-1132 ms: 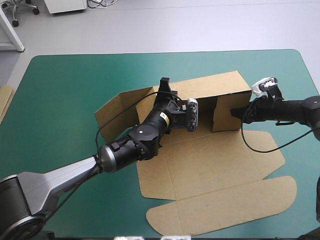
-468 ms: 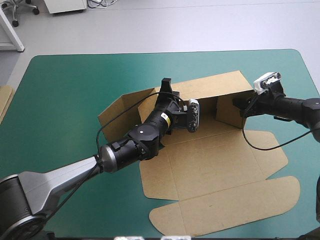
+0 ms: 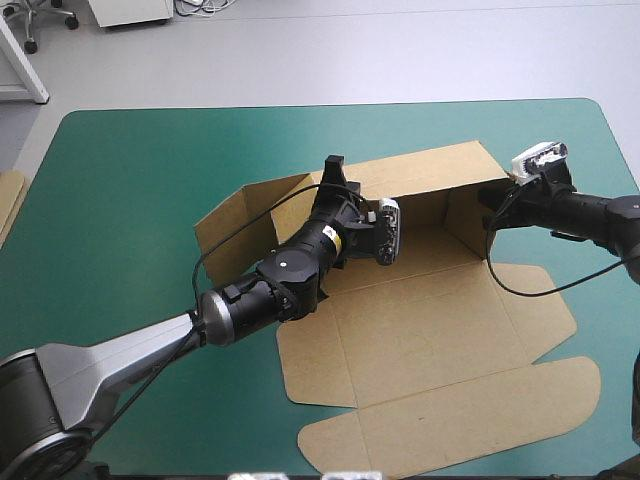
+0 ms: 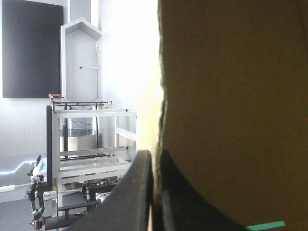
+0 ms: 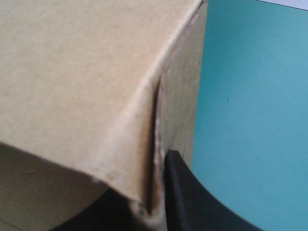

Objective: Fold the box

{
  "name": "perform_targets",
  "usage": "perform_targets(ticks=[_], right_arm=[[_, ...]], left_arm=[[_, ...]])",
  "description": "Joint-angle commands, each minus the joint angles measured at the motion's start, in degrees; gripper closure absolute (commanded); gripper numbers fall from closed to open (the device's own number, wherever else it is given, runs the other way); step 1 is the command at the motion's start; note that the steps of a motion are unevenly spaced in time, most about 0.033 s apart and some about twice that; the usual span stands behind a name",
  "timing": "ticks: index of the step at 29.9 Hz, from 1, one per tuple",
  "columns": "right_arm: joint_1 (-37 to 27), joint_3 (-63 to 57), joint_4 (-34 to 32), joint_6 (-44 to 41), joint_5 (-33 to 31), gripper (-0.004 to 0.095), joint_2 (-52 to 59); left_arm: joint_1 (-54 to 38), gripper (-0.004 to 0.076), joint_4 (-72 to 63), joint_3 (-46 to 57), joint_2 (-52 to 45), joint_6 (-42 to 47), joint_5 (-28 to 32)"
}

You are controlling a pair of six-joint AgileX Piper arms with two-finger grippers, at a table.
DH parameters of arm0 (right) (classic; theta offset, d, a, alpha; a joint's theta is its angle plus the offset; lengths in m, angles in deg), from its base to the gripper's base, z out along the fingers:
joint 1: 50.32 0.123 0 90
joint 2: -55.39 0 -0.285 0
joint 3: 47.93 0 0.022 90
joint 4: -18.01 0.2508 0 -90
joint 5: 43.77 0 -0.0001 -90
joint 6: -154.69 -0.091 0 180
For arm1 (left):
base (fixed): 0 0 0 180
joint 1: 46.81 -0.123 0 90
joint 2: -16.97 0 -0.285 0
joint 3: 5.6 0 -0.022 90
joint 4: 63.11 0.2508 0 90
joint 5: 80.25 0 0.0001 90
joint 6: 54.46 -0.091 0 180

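Note:
The brown box [image 3: 420,320] lies mid-table with its base and lid flat and its back wall [image 3: 430,170] raised. My left gripper [image 3: 333,172] is shut on the back wall's top edge near its left end, beside the angled left flap [image 3: 235,215]. In the left wrist view the black fingers [image 4: 139,192] pinch the board [image 4: 231,96] edge-on. My right gripper [image 3: 487,203] is shut on the right end flap [image 3: 465,220], which stands upright at the back wall's right corner. The right wrist view shows that folded corner [image 5: 96,72] with one finger [image 5: 180,192] outside it.
An edge of more board [image 3: 8,205] shows at the table's left edge. Bare teal-green cover [image 3: 130,170] lies left of the box, behind it and along the right edge [image 5: 250,96].
The right gripper has moved toward the far edge and swung the right end flap, already upright, a little outward at the right corner. The box has shifted slightly right.

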Motion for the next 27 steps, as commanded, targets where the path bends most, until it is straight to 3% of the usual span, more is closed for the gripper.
perform_targets(ticks=[1, 9, 11, 15, 18, 27], right_arm=[[0.17, 1.36, 1.74, -1.74, -6.75, 0.0917, 2.34], [0.17, 1.36, 1.14, -2.17, -6.62, 0.0917, 2.34], [0.17, 1.36, 1.14, -2.17, -6.62, 0.0917, 2.34], [0.17, 1.36, 1.14, -2.17, -6.54, 0.0917, 2.34], [0.17, 1.36, 1.14, -2.17, -6.05, 0.0917, 2.34], [0.17, 1.36, 0.99, -2.94, -4.49, 0.0917, 2.34]], left_arm=[[0.22, 0.0734, 1.47, -1.56, -2.73, 0.82, 0.91], [0.22, 0.0703, 1.58, -1.56, -2.73, 0.82, 0.52], [0.33, 0.0627, 1.3, -1.56, -2.73, 0.82, 0.52], [1.52, 0.037, 1.22, -1.56, -3.41, 1.81, -0.19], [3.49, 0.0255, 2.66, -1.66, -4.52, 3.41, -0.19], [10.19, 0.0246, 0.24, -1.66, -5.54, 4.19, -0.3]])
